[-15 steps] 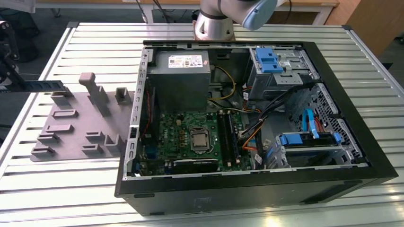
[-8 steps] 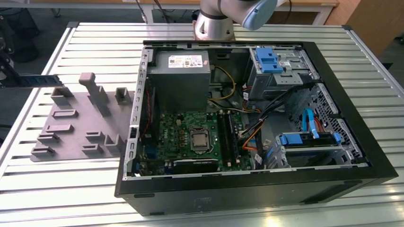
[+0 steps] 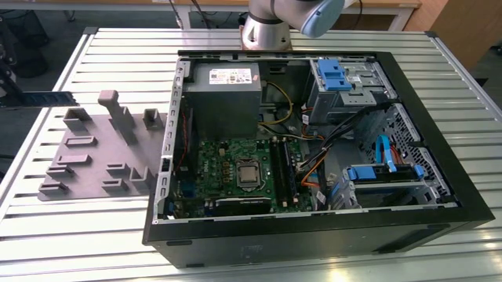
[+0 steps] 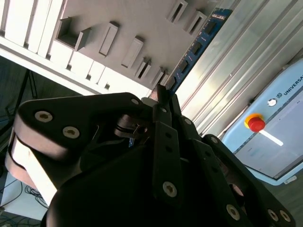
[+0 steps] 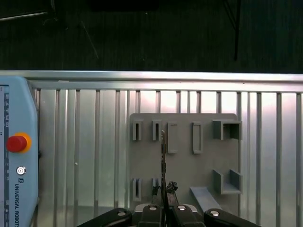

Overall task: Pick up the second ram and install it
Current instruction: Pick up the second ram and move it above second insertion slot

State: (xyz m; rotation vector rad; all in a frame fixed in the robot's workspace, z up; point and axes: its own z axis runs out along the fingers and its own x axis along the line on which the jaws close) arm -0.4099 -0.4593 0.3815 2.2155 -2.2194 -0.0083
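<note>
Pincer (image 5: pixel 164 190) clamped on the second ram (image 5: pixel 163 151) over the grey tray (image 5: pixel 203 172).
In both wrist views the pincer was closed tight on one end of the stick, which jutted out above the tray on the slatted table (image 5: pixel 94 142). In the exterior view it hung at the far left, well apart from the open computer case (image 3: pixel 439 194).

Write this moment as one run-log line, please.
pincer: shut on second ram | place: over grey tray | install: not yet done
</note>
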